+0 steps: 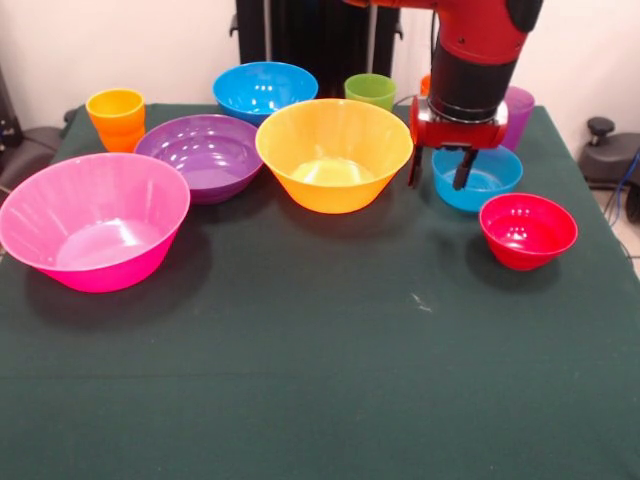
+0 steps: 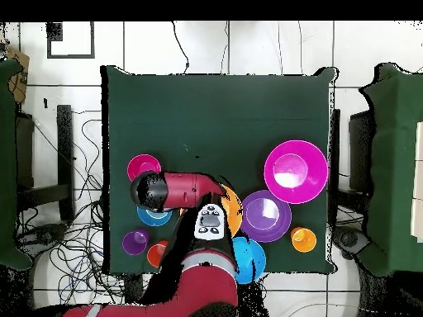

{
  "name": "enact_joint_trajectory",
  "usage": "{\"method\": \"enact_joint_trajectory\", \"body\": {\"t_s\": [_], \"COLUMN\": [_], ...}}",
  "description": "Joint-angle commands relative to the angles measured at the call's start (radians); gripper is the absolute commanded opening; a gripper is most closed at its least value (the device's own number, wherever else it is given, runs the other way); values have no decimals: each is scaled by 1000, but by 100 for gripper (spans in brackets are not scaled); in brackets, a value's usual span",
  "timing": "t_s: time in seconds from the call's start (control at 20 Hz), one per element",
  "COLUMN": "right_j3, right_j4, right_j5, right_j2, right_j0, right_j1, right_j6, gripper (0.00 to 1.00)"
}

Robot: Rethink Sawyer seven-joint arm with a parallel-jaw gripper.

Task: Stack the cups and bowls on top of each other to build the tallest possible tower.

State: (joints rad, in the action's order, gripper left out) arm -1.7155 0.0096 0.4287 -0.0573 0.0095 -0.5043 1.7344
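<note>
My gripper (image 1: 439, 170) is open and empty. It hangs over the gap between the large orange bowl (image 1: 333, 155) and the small light-blue bowl (image 1: 492, 183), at the light-blue bowl's left rim. Both bowls stand alone on the table; nothing is stacked. The small red bowl (image 1: 527, 231) sits in front of the light-blue one. The large pink bowl (image 1: 95, 235), medium purple bowl (image 1: 200, 155) and medium blue bowl (image 1: 265, 90) are to the left. The yellow-orange cup (image 1: 116, 118), green cup (image 1: 370, 90) and purple cup (image 1: 518, 112) stand at the back. The red-orange cup (image 2: 156, 253) is mostly hidden behind the arm.
The dark green tablecloth (image 1: 300, 360) covers the table, with its wide front half bare. In the overhead view the red arm (image 2: 186, 190) lies across the light-blue bowl (image 2: 153, 217) and part of the orange bowl (image 2: 232, 210). Cables lie on the floor beside the table.
</note>
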Motion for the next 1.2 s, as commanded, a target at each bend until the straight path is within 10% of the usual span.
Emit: {"method": "enact_joint_trajectory", "body": {"t_s": [0.05, 1.2], "right_j3": [-42, -169], "right_j4": [22, 34], "right_j5": [-79, -62], "right_j2": [78, 143], "right_j0": [26, -21], "right_j1": [53, -25], "right_j6": [184, 144], "gripper": [100, 100]}}
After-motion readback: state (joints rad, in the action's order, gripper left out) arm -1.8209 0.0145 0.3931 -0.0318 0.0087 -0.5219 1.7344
